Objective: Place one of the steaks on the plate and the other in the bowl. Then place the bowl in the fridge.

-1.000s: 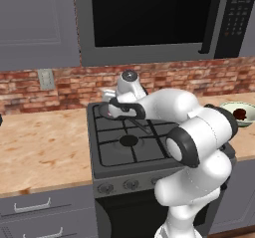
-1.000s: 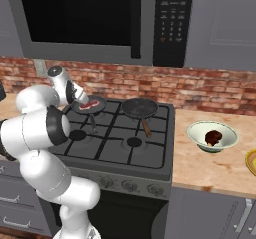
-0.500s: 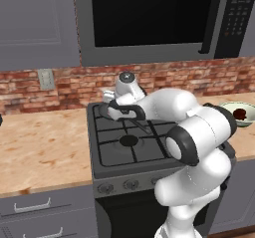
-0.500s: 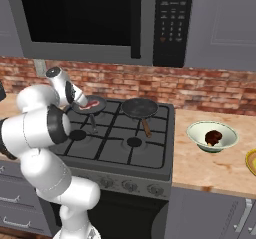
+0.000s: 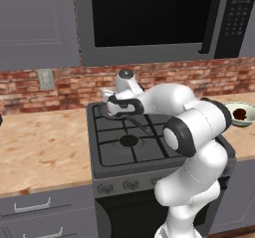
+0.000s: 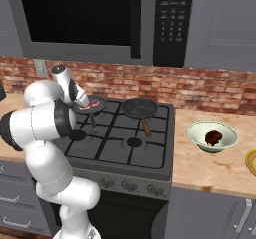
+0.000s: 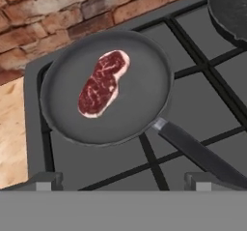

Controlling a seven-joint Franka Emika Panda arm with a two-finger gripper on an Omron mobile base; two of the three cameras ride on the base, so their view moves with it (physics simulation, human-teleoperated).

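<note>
A red steak with white marbling (image 7: pixel 102 83) lies in a dark frying pan (image 7: pixel 140 104) on the stove's back left burner. My gripper (image 7: pixel 123 180) hangs just above and in front of that pan, open, with nothing between its fingers. From the right base view the same steak (image 6: pixel 92 105) sits right beside my gripper (image 6: pixel 83 104). The darker steak (image 6: pixel 213 137) rests in the pale bowl (image 6: pixel 196 131) on the counter right of the stove. A sliver of the yellow plate (image 6: pixel 252 161) pokes in at the right edge. The fridge is out of view.
A second, empty frying pan (image 6: pixel 140 108) sits on the back right burner, handle pointing forward. The stove's black grates (image 5: pixel 128 141) lie under my arm. A microwave (image 6: pixel 85 18) hangs above, with a brick wall behind and wooden counter (image 5: pixel 45 150) to the stove's left.
</note>
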